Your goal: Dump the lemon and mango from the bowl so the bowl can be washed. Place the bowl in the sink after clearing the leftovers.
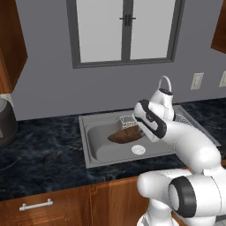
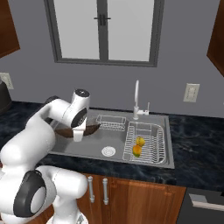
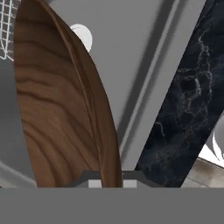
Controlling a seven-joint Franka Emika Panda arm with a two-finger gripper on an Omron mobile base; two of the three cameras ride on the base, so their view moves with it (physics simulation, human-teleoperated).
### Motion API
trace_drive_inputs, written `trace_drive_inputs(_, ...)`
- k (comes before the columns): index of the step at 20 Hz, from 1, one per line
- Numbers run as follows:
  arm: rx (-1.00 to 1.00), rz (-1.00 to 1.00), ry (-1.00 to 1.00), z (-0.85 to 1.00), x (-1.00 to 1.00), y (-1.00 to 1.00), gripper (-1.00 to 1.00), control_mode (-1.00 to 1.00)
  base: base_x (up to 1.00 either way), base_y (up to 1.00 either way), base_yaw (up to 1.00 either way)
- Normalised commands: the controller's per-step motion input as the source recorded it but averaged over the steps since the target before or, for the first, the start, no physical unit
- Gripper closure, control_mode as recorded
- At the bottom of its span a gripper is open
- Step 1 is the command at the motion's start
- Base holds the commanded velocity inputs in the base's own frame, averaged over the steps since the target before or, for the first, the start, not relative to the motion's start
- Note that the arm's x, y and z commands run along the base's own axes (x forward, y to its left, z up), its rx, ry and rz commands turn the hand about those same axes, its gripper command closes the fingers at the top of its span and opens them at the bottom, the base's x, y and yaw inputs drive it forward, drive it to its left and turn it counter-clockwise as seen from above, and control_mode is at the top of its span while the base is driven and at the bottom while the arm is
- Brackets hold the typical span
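Hand view looks along the tool point(image 3: 109, 181), whose two small tips sit pinched on the rim of the bowl point(image 3: 57, 109); the dark wooden dish runs edge-on up toward twelve o'clock, tilted steeply, with grey sink floor and the round drain point(image 3: 83, 37) behind it. Right base view shows the same bowl point(image 2: 87, 129) held over the left part of the sink point(image 2: 151, 162), above the basin and not yet resting on its floor as far as I can tell. At about three o'clock from it, in the ribbed wire-rack section point(image 2: 146, 142), lie the lemon point(image 2: 140, 141) and the mango point(image 2: 137, 150), touching or nearly so. Left base view has the bowl point(image 1: 126, 136) low in the basin, just at ten o'clock from the drain, with the arm's wrist over it.

By my judgement the dumping is done, since the fruit is out and the bowl looks empty, and the step in hand is setting the bowl down. The next move calls for lowering and levelling the dish until it rests on the basin floor, then parting the tips and lifting away without dragging the rim.
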Motion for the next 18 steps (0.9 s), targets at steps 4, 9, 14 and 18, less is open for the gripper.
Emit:
trace_drive_inputs(4, -0.01, -0.16, 0.05, -0.29, 0.00, 0.23, 1.00, -1.00, 0.00, 0.00, 0.00)
trace_drive_inputs(9, -0.01, -0.17, 0.07, -0.31, 0.00, 0.19, 1.00, -1.00, 0.00, 0.00, 0.00)
trace_drive_inputs(14, -0.04, -0.16, 0.11, -0.12, 0.19, 0.19, 1.00, -1.00, 0.00, 0.00, 0.00)
trace_drive_inputs(18, -0.01, -0.13, 0.09, -0.06, 0.20, 0.15, 1.00, -1.00, 0.00, 0.00, 0.00)
